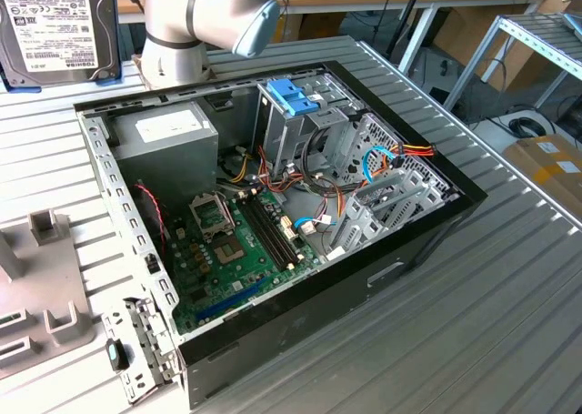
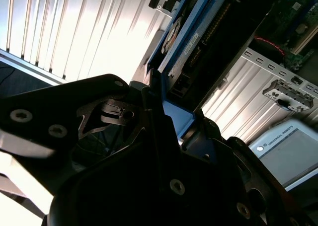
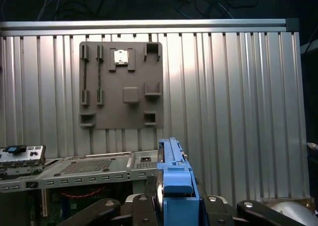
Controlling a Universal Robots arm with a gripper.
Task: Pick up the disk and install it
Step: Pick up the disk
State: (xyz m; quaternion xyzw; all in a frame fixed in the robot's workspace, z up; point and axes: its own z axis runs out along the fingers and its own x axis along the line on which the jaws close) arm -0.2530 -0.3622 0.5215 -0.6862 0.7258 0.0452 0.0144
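Silver metal with a white printed label and a blue carrier frame, the disk (image 1: 59,27) hangs in the air at the exterior view's upper left. It is above the ribbed metal table (image 1: 473,323) and outside the computer case (image 1: 300,332). In the first wrist view the gripper (image 3: 176,202) has its black fingers (image 3: 144,211) pressed against the two sides of the disk's blue frame, clamped on it. The open case lies on the table. It holds one grey metal box (image 1: 164,132) with a white sticker in the corner nearest the arm (image 1: 205,14), one green motherboard (image 1: 232,250), one metal drive cage (image 1: 300,136) topped by one blue handle (image 1: 293,95), and a tangle of coloured cables (image 1: 364,164). One grey fixture plate (image 3: 121,84) lies on the table beside the case, with one small silvery square part (image 3: 121,57) sitting in one of its pockets.
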